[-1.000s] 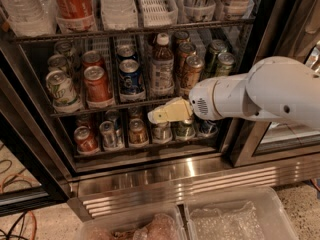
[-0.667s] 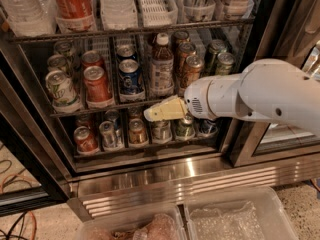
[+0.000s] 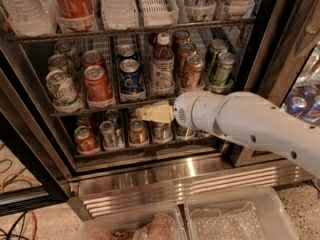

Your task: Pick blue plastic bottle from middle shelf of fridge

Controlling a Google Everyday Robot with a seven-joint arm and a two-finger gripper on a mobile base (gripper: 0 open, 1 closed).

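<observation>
The blue plastic bottle [image 3: 162, 64] stands upright on the middle shelf [image 3: 95, 105] of the fridge [image 3: 150, 176], with a white cap, brown neck and bluish-white label. A blue can [image 3: 131, 77] is on its left and gold cans [image 3: 191, 70] on its right. My gripper [image 3: 145, 113], with pale yellow fingers, points left just below the shelf's front edge, under the bottle and apart from it. It holds nothing.
Green cans [image 3: 61, 86] and red cans [image 3: 97, 82] line the shelf's left. Large bottles [image 3: 75, 4] fill the rack above, short cans [image 3: 110, 133] the rack below. The black door frame [image 3: 272, 44] is at right. Clear bins [image 3: 235, 216] sit on the floor.
My gripper and arm have moved left along the front of the middle shelf, from under the gold cans to under the bottle.
</observation>
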